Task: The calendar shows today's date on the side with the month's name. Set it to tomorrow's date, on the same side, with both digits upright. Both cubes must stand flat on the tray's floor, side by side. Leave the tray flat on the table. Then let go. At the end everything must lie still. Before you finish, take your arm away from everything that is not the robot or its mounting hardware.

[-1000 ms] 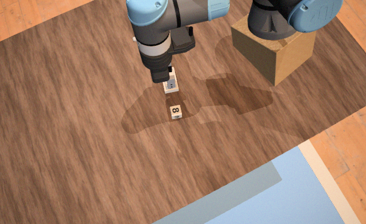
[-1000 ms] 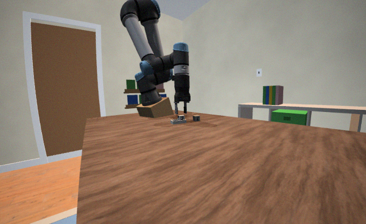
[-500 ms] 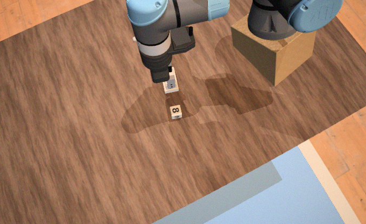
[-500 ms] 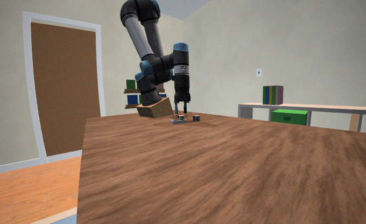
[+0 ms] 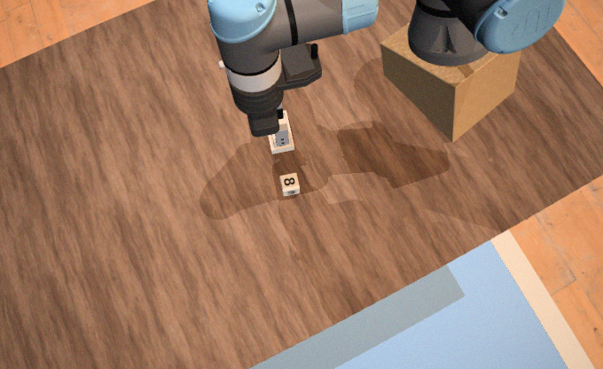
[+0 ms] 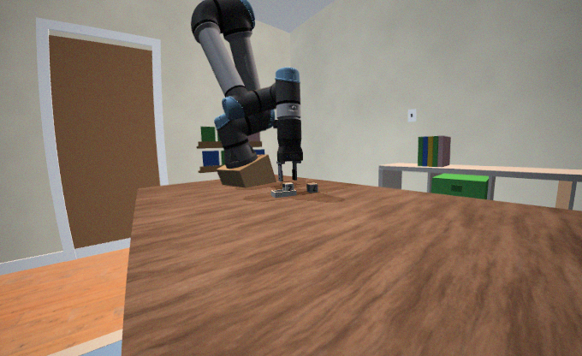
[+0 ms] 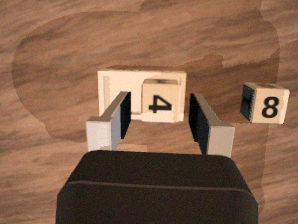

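Gripper (image 7: 160,123): jaws apart, empty, above tray (image 7: 109,83) holding cube "4" (image 7: 161,102); cube "8" (image 7: 265,104) on table at 3 o'clock. Risk: descending finger clips tray wall, tilting it

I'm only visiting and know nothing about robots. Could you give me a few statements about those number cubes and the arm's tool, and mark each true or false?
1. The cube showing 4 sits in the tray. True.
2. The cube showing 8 sits in the tray too. False: it stands on the table, outside the tray.
3. The tool is clamped on the cube showing 4. False: its fingers stand open on either side of that cube, holding nothing.
4. The tray has a free spot beside the cube showing 4. True.
5. The arm stands on a wooden block. True.
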Controlling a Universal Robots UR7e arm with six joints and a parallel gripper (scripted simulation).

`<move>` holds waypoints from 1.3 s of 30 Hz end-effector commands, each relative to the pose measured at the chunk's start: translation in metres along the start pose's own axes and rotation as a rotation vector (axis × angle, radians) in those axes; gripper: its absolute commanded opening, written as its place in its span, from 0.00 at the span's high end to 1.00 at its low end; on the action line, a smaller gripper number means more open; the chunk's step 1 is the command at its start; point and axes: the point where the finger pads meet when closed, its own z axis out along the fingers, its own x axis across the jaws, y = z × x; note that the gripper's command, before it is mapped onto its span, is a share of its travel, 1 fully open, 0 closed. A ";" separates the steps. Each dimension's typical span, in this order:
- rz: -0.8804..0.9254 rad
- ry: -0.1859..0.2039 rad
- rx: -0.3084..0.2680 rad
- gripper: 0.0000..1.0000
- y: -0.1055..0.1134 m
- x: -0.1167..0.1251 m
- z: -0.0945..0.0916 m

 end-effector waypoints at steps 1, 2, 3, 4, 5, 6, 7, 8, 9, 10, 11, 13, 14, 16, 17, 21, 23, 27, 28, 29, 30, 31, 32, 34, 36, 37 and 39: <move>0.001 0.000 0.000 0.13 0.000 0.000 0.000; 0.001 0.000 0.000 0.13 0.000 0.000 0.000; 0.001 0.000 0.000 0.13 0.000 0.000 0.000; 0.001 0.000 0.000 0.13 0.000 0.000 0.000; 0.001 0.000 0.000 0.13 0.000 0.000 0.000; 0.001 0.000 0.000 0.13 0.000 0.000 0.000; 0.001 0.000 0.000 0.13 0.000 0.000 0.000; 0.001 0.000 0.000 0.13 0.000 0.000 0.000; 0.001 0.000 0.000 0.13 0.000 0.000 0.000; 0.001 0.000 0.000 0.13 0.000 0.000 0.000; 0.001 0.000 0.000 0.13 0.000 0.000 0.000; 0.001 0.000 0.000 0.13 0.000 0.000 0.000; 0.001 0.000 0.001 0.13 0.000 0.000 0.001; 0.001 0.000 0.003 0.13 -0.001 -0.001 0.003; 0.001 0.000 0.003 0.13 -0.001 -0.001 0.003; 0.001 0.000 0.004 0.13 -0.002 -0.001 0.006; 0.001 0.000 0.004 0.13 -0.002 -0.001 0.009; 0.001 0.000 0.004 0.13 -0.002 -0.001 0.015; 0.001 0.000 0.004 0.13 -0.002 -0.001 0.017; 0.001 0.000 0.004 0.13 -0.002 -0.001 0.019; 0.001 0.000 0.004 0.13 -0.002 -0.001 0.020; 0.001 0.000 0.004 0.13 -0.002 -0.001 0.022; 0.001 0.000 0.004 0.13 -0.002 -0.001 0.023; 0.001 0.000 0.004 0.13 -0.002 -0.001 0.025; 0.001 0.000 0.004 0.13 -0.002 -0.001 0.026; 0.001 0.000 0.004 0.13 -0.002 -0.001 0.027; 0.001 0.000 0.004 0.13 -0.002 -0.001 0.028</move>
